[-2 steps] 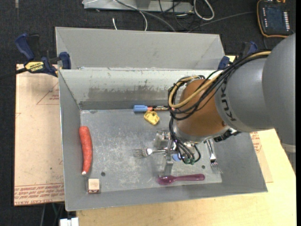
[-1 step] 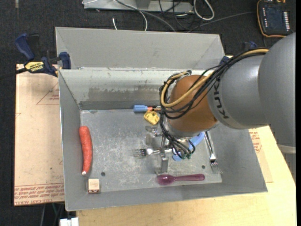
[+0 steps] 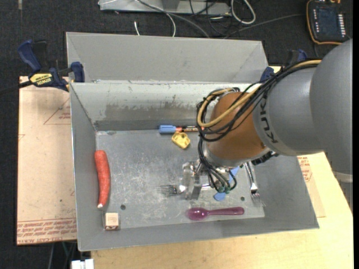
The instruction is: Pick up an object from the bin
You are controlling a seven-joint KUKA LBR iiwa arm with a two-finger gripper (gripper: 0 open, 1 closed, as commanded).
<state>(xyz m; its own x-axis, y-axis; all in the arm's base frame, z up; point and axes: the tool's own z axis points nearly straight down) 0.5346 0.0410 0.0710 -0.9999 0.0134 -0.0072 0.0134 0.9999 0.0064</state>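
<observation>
- In the bin [image 3: 140,167] we see a long sausage-shaped thing [image 3: 102,178] lying along the left wall.
- A small cube [image 3: 111,221] lies in front of it, in the front left corner.
- A spoon [image 3: 216,212] lies near the front wall (right of the middle).
- The gripper [image 3: 193,186] is just behind the spoon.
- A wedge-shaped piece [image 3: 181,140] lies near the back wall, with a short stick [image 3: 167,129] just behind it.

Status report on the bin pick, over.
Gripper low over bin floor, right of centre. Silver fork nearest, purple spoon lying just in front, not held. Yellow piece and red sausage well clear.
</observation>
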